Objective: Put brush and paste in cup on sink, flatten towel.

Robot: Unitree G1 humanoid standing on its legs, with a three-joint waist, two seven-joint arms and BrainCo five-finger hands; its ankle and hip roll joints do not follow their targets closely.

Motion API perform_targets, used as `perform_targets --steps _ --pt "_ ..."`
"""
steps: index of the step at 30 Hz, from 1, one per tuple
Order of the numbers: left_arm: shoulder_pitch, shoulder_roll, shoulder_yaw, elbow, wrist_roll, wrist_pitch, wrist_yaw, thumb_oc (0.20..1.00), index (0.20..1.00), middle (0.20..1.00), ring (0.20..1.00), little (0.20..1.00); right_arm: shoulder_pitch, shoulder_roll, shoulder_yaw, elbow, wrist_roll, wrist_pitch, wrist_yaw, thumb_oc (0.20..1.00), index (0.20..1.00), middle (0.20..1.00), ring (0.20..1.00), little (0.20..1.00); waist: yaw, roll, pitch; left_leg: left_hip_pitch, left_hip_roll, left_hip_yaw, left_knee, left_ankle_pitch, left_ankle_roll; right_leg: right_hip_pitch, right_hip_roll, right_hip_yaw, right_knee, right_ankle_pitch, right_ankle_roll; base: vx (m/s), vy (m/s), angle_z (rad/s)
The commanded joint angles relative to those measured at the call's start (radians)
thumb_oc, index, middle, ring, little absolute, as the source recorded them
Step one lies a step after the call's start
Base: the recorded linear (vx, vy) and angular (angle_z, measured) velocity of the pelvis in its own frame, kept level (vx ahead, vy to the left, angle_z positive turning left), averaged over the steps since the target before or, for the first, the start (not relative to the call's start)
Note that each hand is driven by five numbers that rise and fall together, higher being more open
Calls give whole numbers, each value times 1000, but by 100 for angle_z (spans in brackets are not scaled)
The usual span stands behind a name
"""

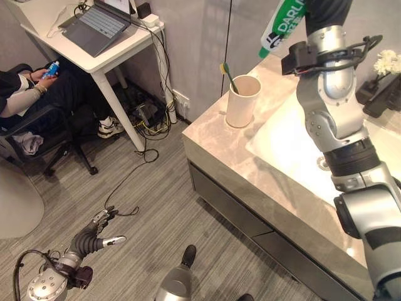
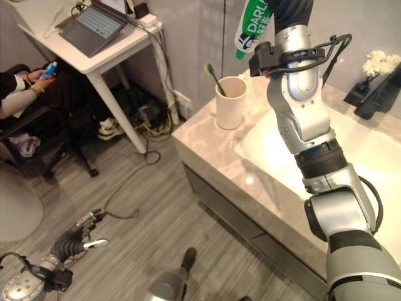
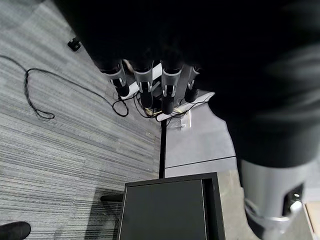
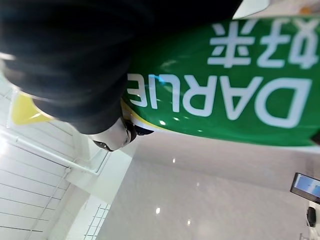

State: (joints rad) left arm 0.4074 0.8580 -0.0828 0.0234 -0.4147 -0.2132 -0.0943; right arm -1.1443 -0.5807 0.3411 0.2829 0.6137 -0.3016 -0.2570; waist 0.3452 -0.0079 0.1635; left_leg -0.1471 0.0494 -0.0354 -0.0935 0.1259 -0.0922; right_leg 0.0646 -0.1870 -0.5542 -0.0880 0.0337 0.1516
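Presses a silver fingertip (image 4: 116, 136) against the glossy green toothpaste tube (image 4: 225, 95), with the right hand (image 4: 70, 65) clamped round it and raised high over the back of the counter. Holds the tube tilted, lower end toward the cup (image 1: 243, 103), clear of the rim and not inside. Finds in that cup, a plain cream cylinder standing upright near the counter's corner, one toothbrush (image 1: 227, 74) leaning against the rim, green handle, head up. Shows beside the cup a smooth white sink basin (image 1: 285, 141) sunk into the pale veined stone counter (image 1: 213, 141), dark drawer fronts beneath. Places white flowers (image 1: 387, 63) and a dark fixture (image 1: 382, 95) at the far edge of the basin, too indistinct to name further. Hangs the left hand (image 1: 100, 235) well above the floor, well apart from the counter, fingers (image 3: 150, 85) loosely extended in a row and gripping nothing. Spreads grey striped carpet (image 1: 156, 207) below, crossed by loose black cables (image 1: 147, 119) near the wall. Sets a white desk (image 1: 119, 53) with an open laptop (image 1: 100, 25) farther off, and a seated person (image 1: 25, 91) on a black swivel chair holding a small blue object (image 1: 51, 69).
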Motion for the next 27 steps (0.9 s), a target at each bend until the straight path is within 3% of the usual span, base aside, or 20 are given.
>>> perform_targets --steps 1,9,15,27 --pt "-50 71 -19 -18 49 -59 7 1000 1000 1000 1000 1000 -144 -2 14 12 -11 -63 -33 200 200 200 200 200 -25 -50 -57 -20 28 76 6 17 -46 -7 -55 56 6 65 41 32 16 -2" --pt "-64 86 -42 -5 41 -64 1 1000 1000 1000 1000 1000 -166 -5 43 45 -16 -55 -38 200 200 200 200 200 -24 -51 -49 -42 22 74 6 17 -45 -27 -58 60 3 68 46 13 6 -2" --pt "-74 104 -57 -9 29 -67 0 1000 1000 1000 1000 1000 -199 55 47 108 -18 -57 -63 200 200 200 200 200 -18 -47 -44 -51 18 79 6 14 -42 -34 -62 64 1 71 51 26 10 -7" --pt "-77 81 -72 9 38 -66 10 1000 1000 1000 1000 1000 -192 96 48 149 -7 -55 -57 200 200 200 200 200 -5 -52 -34 -54 13 68 6 10 -39 -30 -60 55 1 69 53 2 0 1"
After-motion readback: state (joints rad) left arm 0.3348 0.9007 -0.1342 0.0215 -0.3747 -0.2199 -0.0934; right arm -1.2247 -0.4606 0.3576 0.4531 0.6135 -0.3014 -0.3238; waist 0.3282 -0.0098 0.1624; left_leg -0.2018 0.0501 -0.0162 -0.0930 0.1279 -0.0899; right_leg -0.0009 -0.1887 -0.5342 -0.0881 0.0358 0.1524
